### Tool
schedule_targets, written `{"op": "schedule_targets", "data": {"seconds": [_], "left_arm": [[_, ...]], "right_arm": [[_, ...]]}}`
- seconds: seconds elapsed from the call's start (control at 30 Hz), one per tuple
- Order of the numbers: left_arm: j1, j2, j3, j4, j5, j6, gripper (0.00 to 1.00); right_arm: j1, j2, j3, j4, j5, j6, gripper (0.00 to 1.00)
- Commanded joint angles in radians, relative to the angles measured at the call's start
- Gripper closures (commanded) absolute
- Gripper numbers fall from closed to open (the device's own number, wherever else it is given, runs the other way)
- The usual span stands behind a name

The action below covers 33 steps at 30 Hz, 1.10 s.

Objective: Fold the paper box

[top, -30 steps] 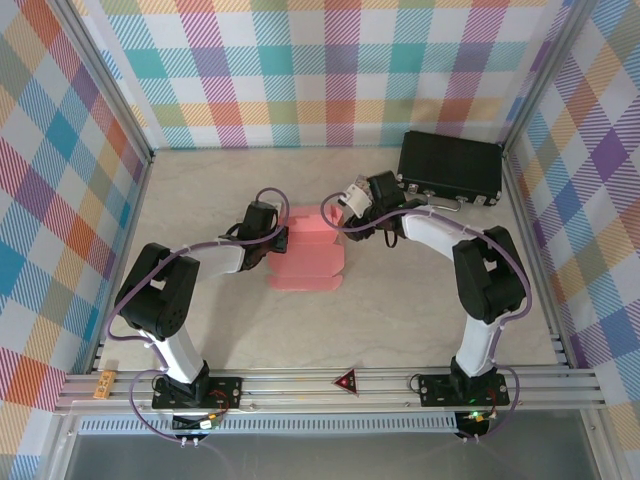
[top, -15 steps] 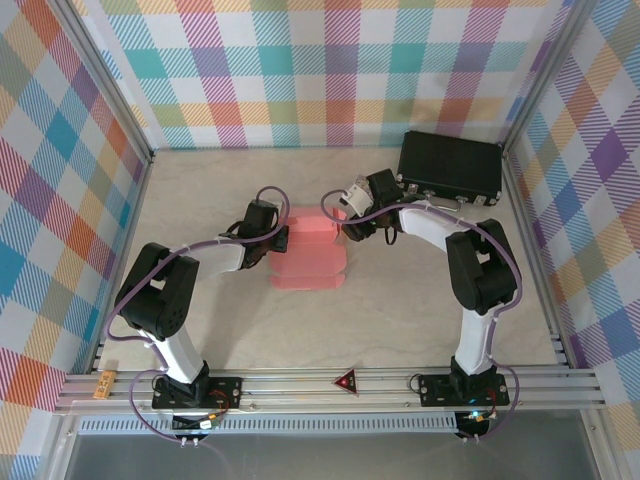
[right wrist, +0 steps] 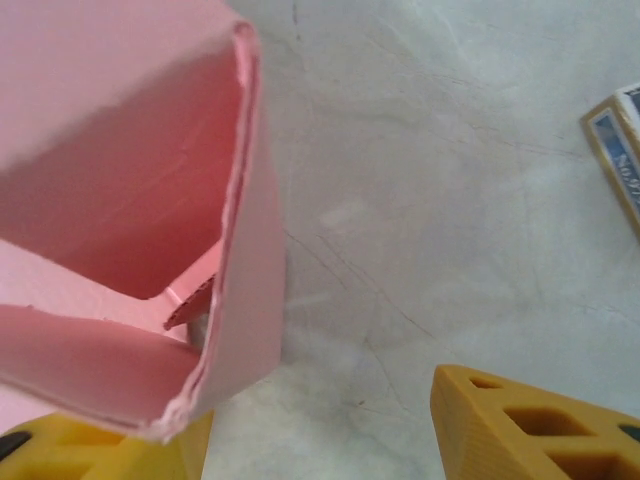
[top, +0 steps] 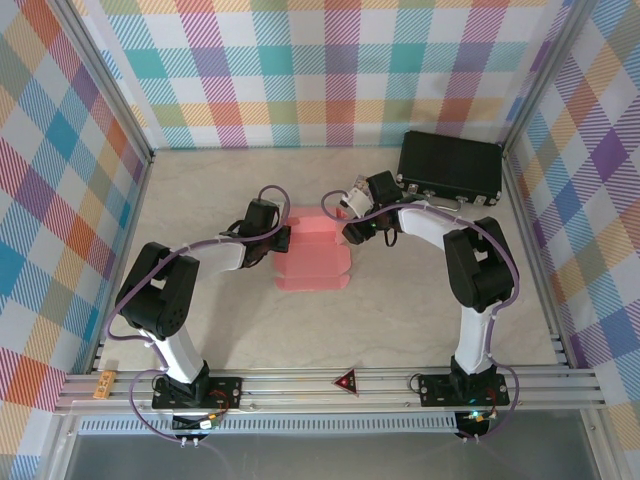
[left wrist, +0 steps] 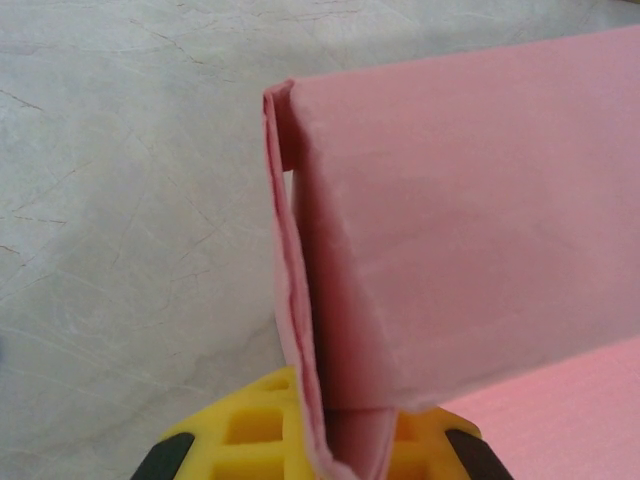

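The left gripper sits at the left edge of the box, its jaws pinching a raised, doubled pink wall. The box lies mid-table between the two grippers, partly folded, with its side walls standing up. The right gripper is at the box's far right corner, jaws partly open, and a lifted flap leans against one finger. A black case lies in the far right corner. A small printed packet lies on the table near the right gripper.
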Motion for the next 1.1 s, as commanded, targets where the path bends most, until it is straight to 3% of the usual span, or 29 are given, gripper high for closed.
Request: {"op": "schedule_targets", "data": {"seconds": [0.0, 0.57, 1.07], "left_arm": [[-0.013, 0.009, 0.028, -0.004, 0.030, 0.003, 0.99], [-0.015, 0.006, 0.024, -0.005, 0.040, -0.005, 0.99], [-0.019, -0.013, 0.021, -0.027, 0.035, -0.009, 0.99]], "right_arm": [[-0.001, -0.008, 0.029, -0.025, -0.083, -0.019, 0.41], [0.055, 0.009, 0.041, 0.002, -0.095, 0.042, 0.44], [0.097, -0.021, -0.094, 0.267, 0.114, 0.292, 0.47]]}}
